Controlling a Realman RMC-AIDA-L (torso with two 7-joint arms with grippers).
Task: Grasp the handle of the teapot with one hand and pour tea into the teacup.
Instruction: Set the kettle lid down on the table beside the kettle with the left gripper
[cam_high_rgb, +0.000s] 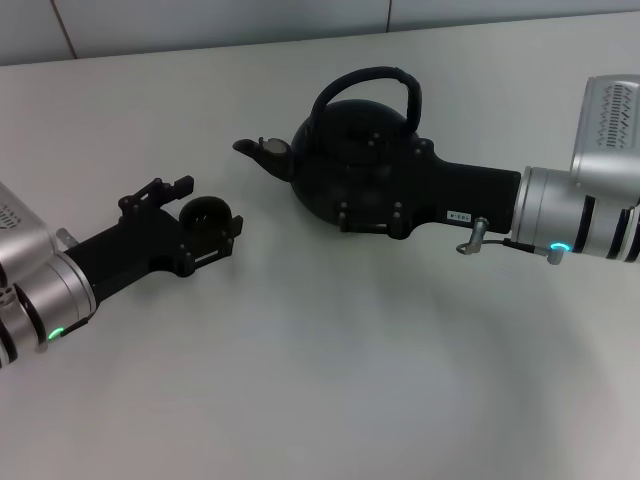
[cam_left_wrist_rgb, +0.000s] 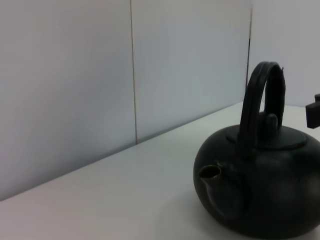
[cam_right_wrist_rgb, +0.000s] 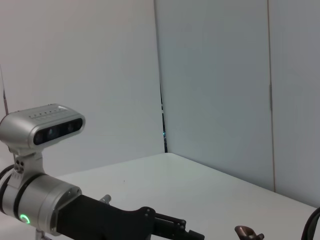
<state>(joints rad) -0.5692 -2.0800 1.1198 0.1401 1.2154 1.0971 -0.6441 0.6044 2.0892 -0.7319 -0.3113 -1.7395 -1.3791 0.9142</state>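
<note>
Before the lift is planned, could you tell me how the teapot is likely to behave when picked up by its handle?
The teapot looks big-bellied and probably heavy. Hung from its arched handle, it may swing or tip spout-first. Its wrapped top likely resists slipping. The right pincer is at its body; the left pincer is by the teacup.

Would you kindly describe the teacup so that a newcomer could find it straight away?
Start at the big black teapot on the white table and follow its spout toward the robot's left. The teacup sits there between the fingers of the left end effector: tiny, round, dark and handleless, far smaller than the pot.
</note>
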